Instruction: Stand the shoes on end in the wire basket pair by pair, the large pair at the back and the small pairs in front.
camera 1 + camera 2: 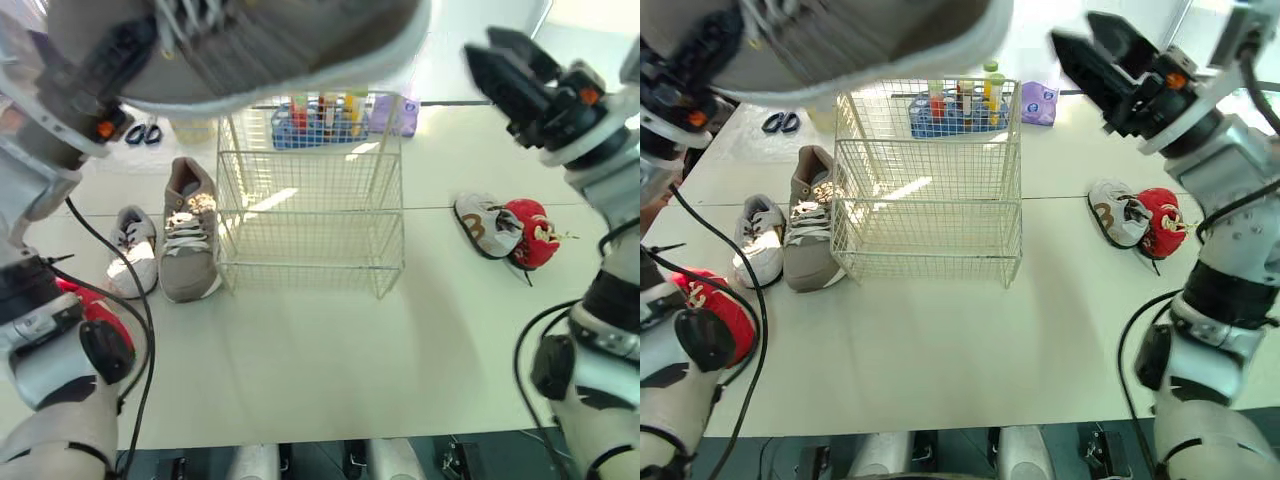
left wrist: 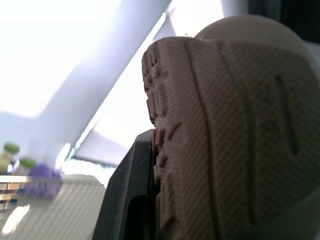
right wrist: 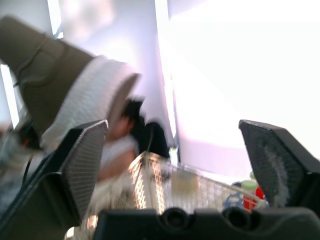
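A white table (image 1: 300, 360) is spread below both arms, and a wire basket (image 1: 310, 215) is stood at its middle. A large grey shoe (image 1: 270, 40) is held high above the basket's back edge, on its side with the white sole turned forward, by the left gripper (image 1: 112, 78). From the head views its laces, upper and the white edge of its sole are made out. In the left wrist view the tread is seen pressed against one black finger (image 2: 127, 200), so the jaws are closed on the shoe. Its mate (image 1: 188, 235) is laid flat on the table, just beside the basket's left wall, toe toward the robot.

The right gripper (image 3: 172, 135) is raised to the right of the basket, well clear of the table. Its fingers are spread wide with nothing between them, which is plainest in the right wrist view, where the lifted shoe and the basket's top are seen beyond them.

A small white shoe (image 1: 135, 250) is set against the outer side of the grey mate. On the right, well apart from the basket, a small grey-and-white shoe (image 1: 482, 225) and a small red shoe (image 1: 535, 232) lie touching.

Behind the basket a blue tray of bottles (image 1: 310, 122) is placed, with a purple pack (image 1: 1038, 102) beside it. Blue-handled scissors (image 1: 143, 132) lie at the back left.
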### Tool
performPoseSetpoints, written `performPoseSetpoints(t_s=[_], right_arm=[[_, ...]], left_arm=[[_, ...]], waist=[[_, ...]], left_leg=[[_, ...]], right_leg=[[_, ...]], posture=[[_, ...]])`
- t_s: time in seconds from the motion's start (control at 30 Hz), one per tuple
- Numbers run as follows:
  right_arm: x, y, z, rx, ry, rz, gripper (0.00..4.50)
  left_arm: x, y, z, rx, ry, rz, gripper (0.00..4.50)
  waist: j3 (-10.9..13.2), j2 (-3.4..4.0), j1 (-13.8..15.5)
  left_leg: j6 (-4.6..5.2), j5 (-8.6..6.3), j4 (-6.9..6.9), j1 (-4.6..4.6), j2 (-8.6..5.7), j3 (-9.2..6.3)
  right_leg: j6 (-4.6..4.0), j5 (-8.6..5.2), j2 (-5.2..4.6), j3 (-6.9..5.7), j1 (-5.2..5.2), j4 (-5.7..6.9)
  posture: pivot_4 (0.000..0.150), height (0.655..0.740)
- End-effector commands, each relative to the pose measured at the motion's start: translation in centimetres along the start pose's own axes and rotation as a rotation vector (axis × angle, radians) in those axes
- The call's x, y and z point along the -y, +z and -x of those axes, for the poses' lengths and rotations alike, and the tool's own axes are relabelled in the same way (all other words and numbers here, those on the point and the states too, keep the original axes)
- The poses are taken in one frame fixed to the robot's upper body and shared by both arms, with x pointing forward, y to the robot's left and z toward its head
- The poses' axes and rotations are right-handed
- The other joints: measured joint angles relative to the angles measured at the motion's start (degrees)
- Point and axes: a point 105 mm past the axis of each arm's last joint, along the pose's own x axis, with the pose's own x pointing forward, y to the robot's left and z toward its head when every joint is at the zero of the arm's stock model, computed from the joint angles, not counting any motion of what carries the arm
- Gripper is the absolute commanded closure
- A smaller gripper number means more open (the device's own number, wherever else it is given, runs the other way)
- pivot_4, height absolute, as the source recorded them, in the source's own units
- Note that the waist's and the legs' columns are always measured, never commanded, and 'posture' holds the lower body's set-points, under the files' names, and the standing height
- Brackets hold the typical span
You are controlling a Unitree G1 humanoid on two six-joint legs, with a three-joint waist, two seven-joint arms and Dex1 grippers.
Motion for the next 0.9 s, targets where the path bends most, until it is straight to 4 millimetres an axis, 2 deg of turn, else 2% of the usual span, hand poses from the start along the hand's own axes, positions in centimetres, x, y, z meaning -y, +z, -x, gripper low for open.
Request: performPoseSetpoints(t_s=[0.03,0.13,0.27,0.43,0.67,0.9], right_arm=[[-2.3,-1.9,-0.3,0.093,0.022,-0.209,0.02],[-5.4,-4.3,-2.7,0.105,0.097,-0.331,0.02],[-8.3,-5.1,-5.2,0.115,0.207,-0.402,0.02],[-8.9,-6.1,-6.6,0.103,0.245,-0.377,0.02],[-9.4,-5.5,-8.2,0.165,0.290,-0.359,0.02],[-9.8,-6.2,-9.4,0.176,0.309,-0.316,0.02]], left_arm=[[2.1,1.2,-0.1,0.197,-0.038,-0.035,3.52],[1.6,-0.6,-0.8,0.233,-0.036,0.005,3.52],[1.0,-2.4,-1.9,0.223,-0.067,0.061,3.52],[0.5,-3.1,-2.4,0.226,-0.082,0.096,3.52],[-0.2,-4.7,-2.0,0.212,-0.055,0.146,3.52],[-0.4,-6.8,-1.7,0.158,-0.022,0.160,3.52]], waist=[[0.0,0.02,-0.1],[0.0,0.04,-0.2],[0.0,0.03,0.0],[0.0,-0.03,0.0],[0.0,-0.03,-0.1],[0.0,-0.02,-0.1]], left_leg=[[-0.05,0.03,-0.04,0.10,0.00,0.00],[-0.15,0.10,-0.04,0.21,-0.01,0.08],[-0.12,0.22,-0.03,0.26,-0.03,0.03],[0.02,0.22,-0.02,0.24,-0.15,-0.07],[0.00,0.23,-0.03,0.21,-0.13,-0.09],[0.01,0.23,-0.03,0.20,-0.11,-0.09]], right_leg=[[0.00,0.00,0.04,0.02,0.04,0.05],[-0.02,0.00,0.09,0.10,-0.02,0.34],[-0.07,0.02,0.17,0.08,-0.06,0.55],[-0.07,0.02,0.13,0.13,0.05,0.45],[-0.07,0.02,0.15,0.14,0.02,0.45],[-0.07,0.02,0.16,0.14,0.01,0.45]], posture=[[0.150,0.7400],[0.150,0.7400],[0.150,0.7400],[0.150,0.7400],[0.150,0.7400],[0.150,0.7400]])
